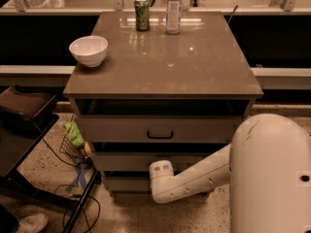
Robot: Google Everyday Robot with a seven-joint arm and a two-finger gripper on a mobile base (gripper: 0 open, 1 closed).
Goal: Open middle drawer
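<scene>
Below a brown cabinet top (pixel 194 72) holding a bowl (pixel 88 50), can (pixel 142 13) and bottle (pixel 173 8), the robot's gripper (pixel 162 167) sits at the middle drawer (pixel 121 162), second front down, its grip impossible to tell; opening it cleanly means a square, firm hold, then a straight, level pull outward.

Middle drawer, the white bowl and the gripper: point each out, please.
Grey-beige middle drawer (pixel 112 129): camera view, flat front, left of its black bar handle (pixel 160 135).
White round bowl (pixel 88 50): camera view, outer wall.
Gripper (pixel 162 170): camera view, white arm end, below that handle.
</scene>
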